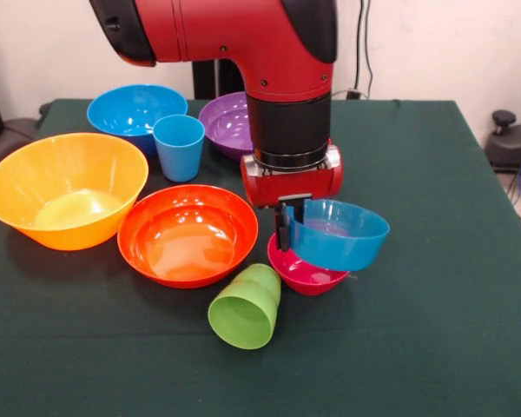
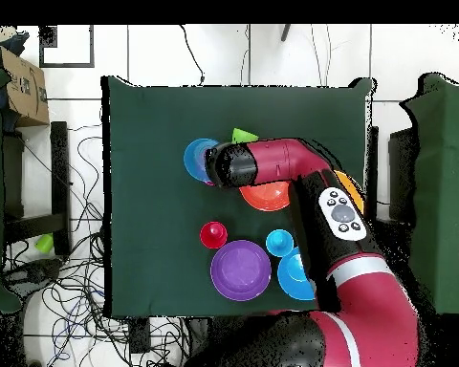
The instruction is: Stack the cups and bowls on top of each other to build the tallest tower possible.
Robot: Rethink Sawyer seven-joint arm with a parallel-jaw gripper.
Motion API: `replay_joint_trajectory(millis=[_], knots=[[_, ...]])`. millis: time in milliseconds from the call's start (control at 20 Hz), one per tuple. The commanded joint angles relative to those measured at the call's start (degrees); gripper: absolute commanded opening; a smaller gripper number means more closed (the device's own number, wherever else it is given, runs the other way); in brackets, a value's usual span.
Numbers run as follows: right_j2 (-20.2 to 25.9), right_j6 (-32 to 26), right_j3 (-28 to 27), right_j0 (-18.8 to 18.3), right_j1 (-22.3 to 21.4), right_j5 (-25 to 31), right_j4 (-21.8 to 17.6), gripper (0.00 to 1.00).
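From the front, the red and black arm point(image 1: 243, 39) comes down over the middle of the green desk point(image 1: 434, 287), and its hand point(image 1: 288, 224) grips the near-left rim of a small blue bowl point(image 1: 337, 233), with one dark finger point(image 1: 282, 228) showing outside the wall. That bowl is tilted and sits partly over a small magenta bowl point(image 1: 306, 271), which rests on the desk just below it; whether the two touch I cannot tell. A lime green cup point(image 1: 246, 307) lies on its side in front, mouth toward the camera, just beside the magenta bowl and a red-orange bowl point(image 1: 187, 234). To the left stands a very large yellow-orange bowl point(image 1: 66, 188). Behind are a light blue cup point(image 1: 179, 146), upright, a large blue bowl point(image 1: 132, 111) and a purple bowl point(image 1: 228, 123) partly hidden by the arm. From above, the arm point(image 2: 300, 182) covers much of the ware; the small blue bowl point(image 2: 197, 158) shows at its tip, the green cup point(image 2: 243, 137) peeks out beside it, and a red cup point(image 2: 213, 234) stands alone next to the purple bowl point(image 2: 240, 269), with the light blue cup point(image 2: 278, 242) and large blue bowl point(image 2: 295, 275) close by.
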Motion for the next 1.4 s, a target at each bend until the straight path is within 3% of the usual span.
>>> replay_joint_trajectory(millis=[50,1400], knots=[[1.7,-14.3,-1.6,-0.3,1.7,7.0,-5.6,0.0],[1.7,-12.8,6.1,-4.0,-1.1,5.1,-9.3,0.0]])
